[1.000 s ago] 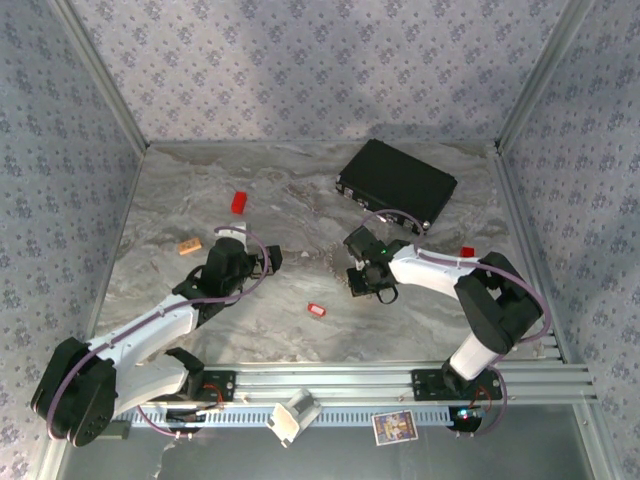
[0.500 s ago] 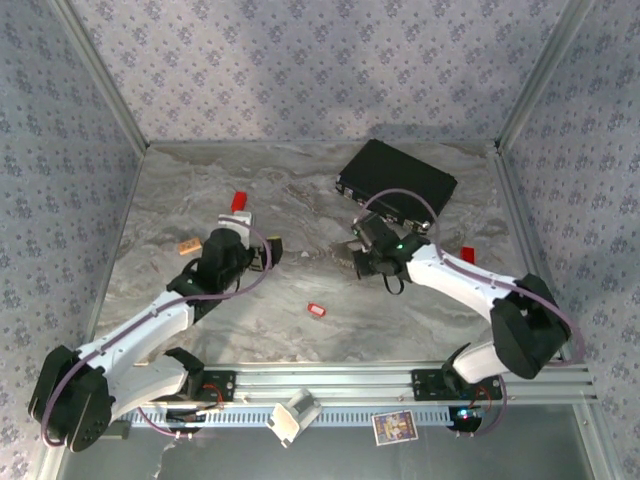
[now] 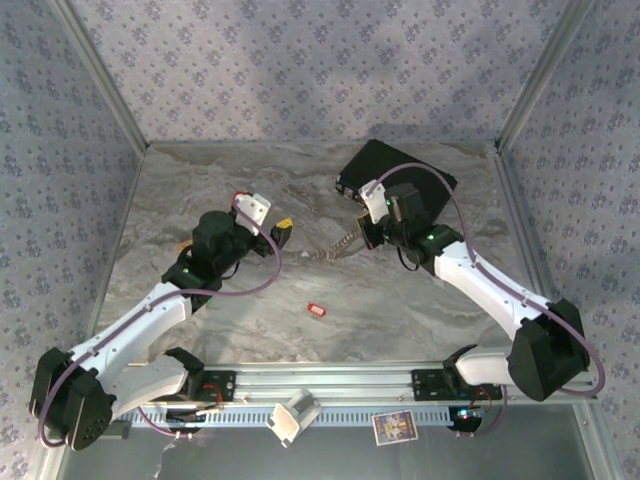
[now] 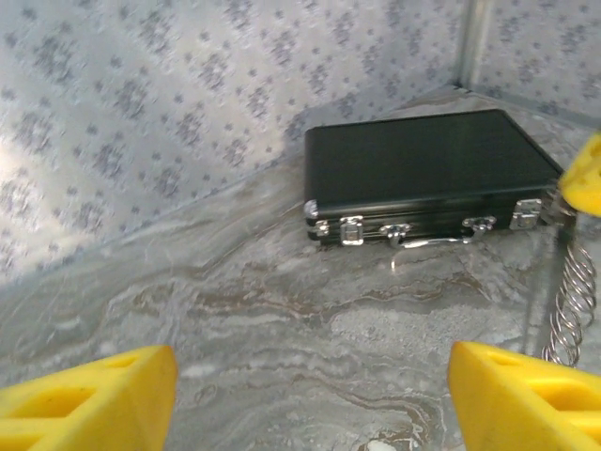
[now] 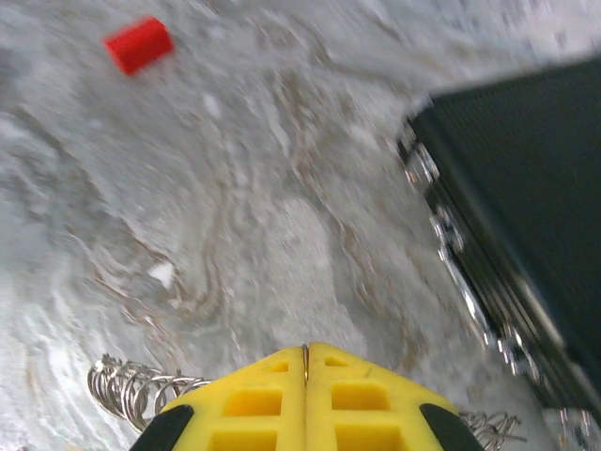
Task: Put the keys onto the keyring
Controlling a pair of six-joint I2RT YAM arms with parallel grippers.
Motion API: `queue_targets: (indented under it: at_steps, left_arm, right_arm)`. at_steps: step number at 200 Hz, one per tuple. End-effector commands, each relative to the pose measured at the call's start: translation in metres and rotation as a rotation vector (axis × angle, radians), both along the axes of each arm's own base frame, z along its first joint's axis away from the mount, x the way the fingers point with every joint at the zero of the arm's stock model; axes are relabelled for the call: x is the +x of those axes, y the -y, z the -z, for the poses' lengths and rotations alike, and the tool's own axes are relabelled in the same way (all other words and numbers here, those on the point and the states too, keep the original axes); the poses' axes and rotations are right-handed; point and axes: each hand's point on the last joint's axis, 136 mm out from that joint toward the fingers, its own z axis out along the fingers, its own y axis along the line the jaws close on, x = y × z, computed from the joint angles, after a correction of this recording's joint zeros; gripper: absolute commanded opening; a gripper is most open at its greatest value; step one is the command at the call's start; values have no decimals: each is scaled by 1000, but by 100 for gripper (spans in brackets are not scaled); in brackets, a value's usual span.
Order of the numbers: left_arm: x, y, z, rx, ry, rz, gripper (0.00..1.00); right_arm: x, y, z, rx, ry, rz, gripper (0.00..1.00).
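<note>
Since a second ago my right gripper (image 5: pixel 303 351) has swung toward the counter's (image 3: pixel 250 325) far edge, beside the black case (image 3: pixel 400 178). It is clamped on the keyring (image 3: pixel 340 244), whose chain stretches leftward toward mid-counter. My left gripper (image 4: pixel 310 381), also farther out, stands wide.

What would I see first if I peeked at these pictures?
The big black case at the table's far right stands out. Just in front, the right hand is pinched shut on the silvery keyring, and the left hand gapes open nearby.
</note>
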Motion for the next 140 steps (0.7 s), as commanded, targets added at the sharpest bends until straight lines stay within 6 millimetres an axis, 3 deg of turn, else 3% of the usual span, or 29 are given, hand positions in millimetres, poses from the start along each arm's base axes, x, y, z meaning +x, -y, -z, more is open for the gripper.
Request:
queue_targets:
  at_steps: [1, 32, 69, 89, 140]
  left_arm:
    - [-9, 21, -25, 44, 137, 168, 71]
    - [-25, 38, -17, 94, 134, 325, 60]
    - [-46, 53, -5, 111, 129, 487, 53]
    - [-52, 56, 1, 111, 112, 520, 47]
    - [-64, 62, 15, 62, 65, 563, 43]
  right_arm:
    - [-12, -28, -42, 82, 181, -244, 0]
    - [-35, -50, -51, 98, 241, -460, 0]
    - [-49, -59, -49, 50, 275, -607, 0]
    - [-59, -63, -48, 52, 275, -676, 0]
    - [-80, -76, -34, 39, 223, -769, 0]
